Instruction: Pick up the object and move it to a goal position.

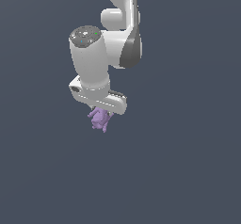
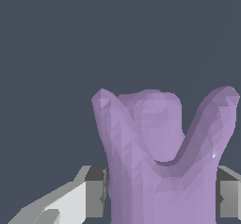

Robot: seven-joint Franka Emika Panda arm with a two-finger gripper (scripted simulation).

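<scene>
The small light-purple lumpy figurine (image 1: 100, 119) hangs just under the white hand of my arm in the exterior view. In the wrist view the figurine (image 2: 155, 162) fills the space between the two grey finger pads (image 2: 95, 192), with stubby limbs sticking out away from the camera. My gripper (image 1: 100, 116) is shut on the figurine, one pad against each side. In the exterior view the fingertips are mostly hidden behind the figurine and the hand. No goal marker shows in either view.
A plain dark grey-blue background (image 1: 188, 171) surrounds the arm in both views. The white arm links (image 1: 117, 30) rise above the gripper toward the upper edge of the exterior view.
</scene>
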